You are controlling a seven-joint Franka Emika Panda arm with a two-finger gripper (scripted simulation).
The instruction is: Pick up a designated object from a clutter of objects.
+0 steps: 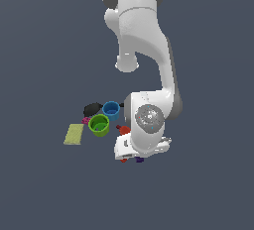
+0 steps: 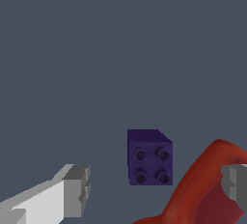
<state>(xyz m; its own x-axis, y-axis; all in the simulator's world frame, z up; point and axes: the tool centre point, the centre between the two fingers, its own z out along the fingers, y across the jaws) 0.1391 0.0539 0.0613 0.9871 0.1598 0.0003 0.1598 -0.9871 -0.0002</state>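
The white robot arm (image 1: 149, 75) reaches down over the dark grey floor (image 1: 208, 189), and its wrist covers most of the place where it works. In the wrist view, the gripper (image 2: 157, 187) is wide open and holds nothing: one grey fingertip (image 2: 77, 189) stands on one side and the other fingertip (image 2: 236, 184) on the opposite side, with a large gap between them.

The small dark purple studded block (image 2: 149, 158) lies on the floor inside this gap, closer to the middle, and no finger touches it. It shows four round studs on the face turned to the camera. In the exterior view only a small purple corner of it appears under the lower edge of the wrist (image 1: 140, 160).

The red-orange drill (image 2: 202, 189) lies just beside the purple block, and its curved body comes in front of the second fingertip. I cannot tell if it touches that finger.

To the exterior view's left of the wrist stand the green round cup (image 1: 99, 125) and the blue round cup (image 1: 111, 109), near each other. A black piece (image 1: 92, 109) lies beside the blue cup, a tiny pink bit (image 1: 85, 120) beside the green cup, and the flat yellow-green block (image 1: 74, 134) farther to the left.
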